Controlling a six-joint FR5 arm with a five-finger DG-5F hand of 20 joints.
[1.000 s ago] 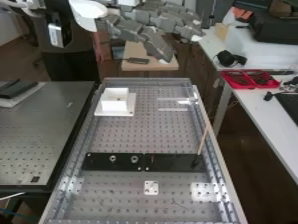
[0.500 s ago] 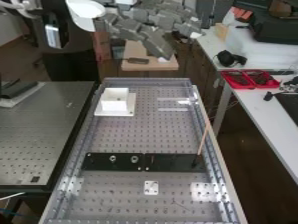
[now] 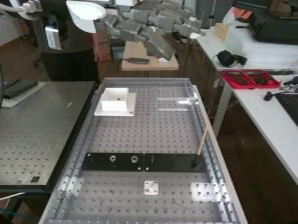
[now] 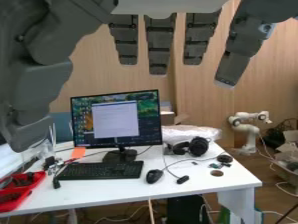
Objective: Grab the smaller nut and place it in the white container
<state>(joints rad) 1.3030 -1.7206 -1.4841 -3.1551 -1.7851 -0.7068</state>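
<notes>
Smaller nut is proving small, but it can be made out on the flat black bar. In the high view, the hand [image 3: 156, 45] is hanging beyond the far end of the perforated metal bench [image 3: 133, 132], well apart from the parts. Its straight fingers [image 4: 159, 42] are hanging spread apart in the wrist view, with nothing pinched between them and the thumb [image 4: 40, 82]. Low on the bench, the larger nut [image 3: 113, 158] and the smaller nut are standing near each other on the flat black bar [image 3: 100, 165]. The white container [image 3: 115, 106] is sitting upright on a white base plate [image 3: 132, 106], towards the bench's far end and near its edge on the view's left. A thin wooden stick [image 3: 203, 139] is rising at a slant near the other long edge, while a small white plate [image 3: 151, 188] is lying nearer the camera than the bar. Beyond the hand, the wrist view is showing a monitor [image 4: 116, 120], a keyboard [image 4: 100, 170] and headphones [image 4: 198, 146] resting on a white desk [image 4: 173, 187].
</notes>
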